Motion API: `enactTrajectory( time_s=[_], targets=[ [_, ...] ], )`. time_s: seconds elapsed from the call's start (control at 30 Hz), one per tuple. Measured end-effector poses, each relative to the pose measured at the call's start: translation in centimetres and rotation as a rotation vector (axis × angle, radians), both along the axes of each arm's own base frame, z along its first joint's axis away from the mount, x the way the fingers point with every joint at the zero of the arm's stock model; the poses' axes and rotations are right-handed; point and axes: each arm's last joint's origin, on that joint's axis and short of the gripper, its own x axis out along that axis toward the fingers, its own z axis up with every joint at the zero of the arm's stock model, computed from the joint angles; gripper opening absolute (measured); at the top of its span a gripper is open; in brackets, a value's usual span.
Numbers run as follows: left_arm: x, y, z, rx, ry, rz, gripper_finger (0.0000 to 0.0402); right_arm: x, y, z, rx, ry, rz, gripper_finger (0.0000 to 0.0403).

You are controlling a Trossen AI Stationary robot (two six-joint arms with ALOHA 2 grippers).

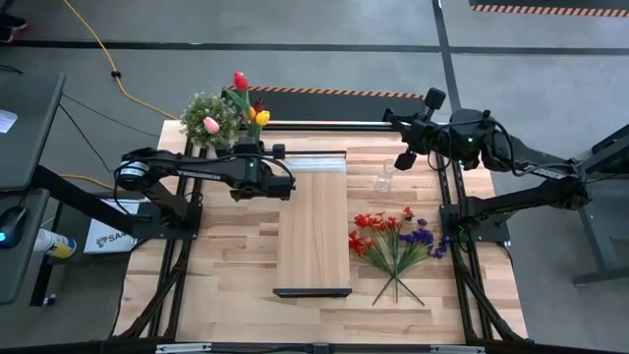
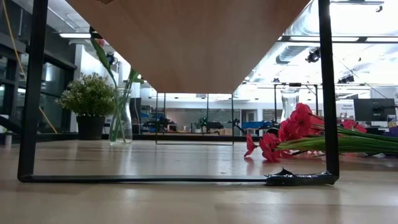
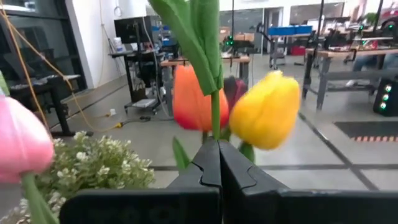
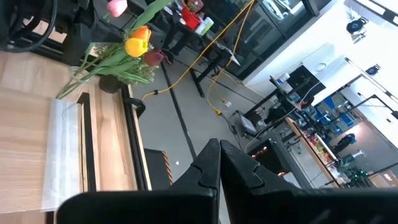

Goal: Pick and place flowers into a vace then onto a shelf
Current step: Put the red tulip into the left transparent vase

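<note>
Yellow (image 3: 267,109), orange (image 3: 193,99) and pink (image 3: 22,140) tulips stand at the table's far left, with stems in a glass vase (image 2: 121,121). My left gripper (image 3: 218,146) is level just in front of them, shut on a green tulip stem; in the high view it (image 1: 248,147) sits under the blossoms (image 1: 257,116). Red and purple sprays (image 1: 393,241) lie flat on the table at the right. The shelf (image 1: 313,226) stands mid-table on black legs. My right gripper (image 1: 403,157) hangs shut and empty at the far right. My left gripper pinches a green tulip stem (image 3: 215,127) between its two fingertips. The fingers come level from the table's near side and lie across the stem, which stands upright. Its leaves (image 3: 199,31) rise above the fingers, and the gripper hides its lower end.
A bushy potted plant (image 1: 204,113) stands beside the vase at the far left corner. A small clear glass (image 1: 385,179) stands right of the shelf's far end. The shelf's black bracket (image 1: 313,292) is toward the near edge.
</note>
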Motion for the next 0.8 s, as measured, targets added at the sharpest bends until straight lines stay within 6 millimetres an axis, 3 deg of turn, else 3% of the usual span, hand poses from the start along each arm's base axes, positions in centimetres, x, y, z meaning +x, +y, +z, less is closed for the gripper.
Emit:
enactTrajectory(
  time_s=[0.8],
  targets=[
    [1.4, 0.1, -2.4, -0.031, 0.059, 0.004, 0.0021, 0.0, 0.0, -0.2, 0.005, 0.024, -0.001, 0.0000]
  ],
)
